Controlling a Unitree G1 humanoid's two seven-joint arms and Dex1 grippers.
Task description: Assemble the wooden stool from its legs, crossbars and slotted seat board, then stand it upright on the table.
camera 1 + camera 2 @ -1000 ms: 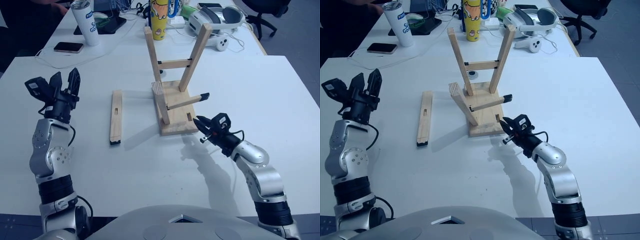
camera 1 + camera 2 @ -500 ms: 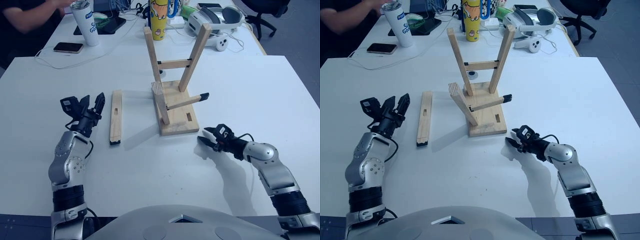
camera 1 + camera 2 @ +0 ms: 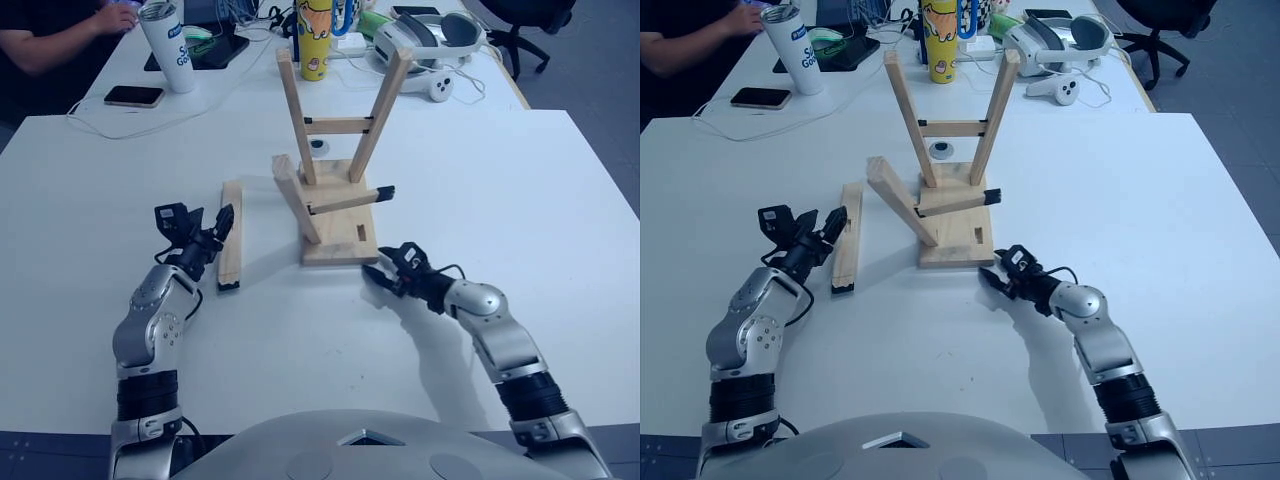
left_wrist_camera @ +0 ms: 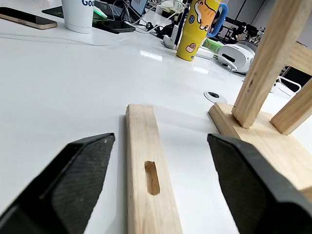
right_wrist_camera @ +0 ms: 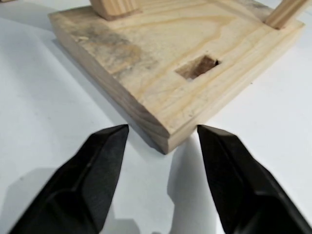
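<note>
The slotted seat board [image 3: 345, 232] lies flat on the table. Two legs [image 3: 292, 110] stand up from it, joined by a crossbar [image 3: 340, 125]. A third leg [image 3: 296, 197] leans from the board with another crossbar [image 3: 346, 200] on it. One loose leg [image 3: 231, 240], with a slot [image 4: 152, 178] in it, lies flat to the board's left. My left gripper [image 3: 210, 235] is open low over the loose leg's near half, its fingers [image 4: 73, 185] on either side and not touching. My right gripper [image 3: 384, 272] is open at the seat board's near right corner [image 5: 165, 141], its fingers on either side of it.
A small round disc [image 3: 318, 146] lies behind the seat board. On the table behind stand a white tumbler [image 3: 166, 45], a phone [image 3: 137, 95], a yellow cup [image 3: 316, 40] and a white headset [image 3: 432, 38]. Bare tabletop [image 3: 300, 340] lies in front of both grippers.
My left gripper has dropped and moved right up to the loose leg. My right gripper has moved in to the board's near corner. The stool has shifted a little to the left.
</note>
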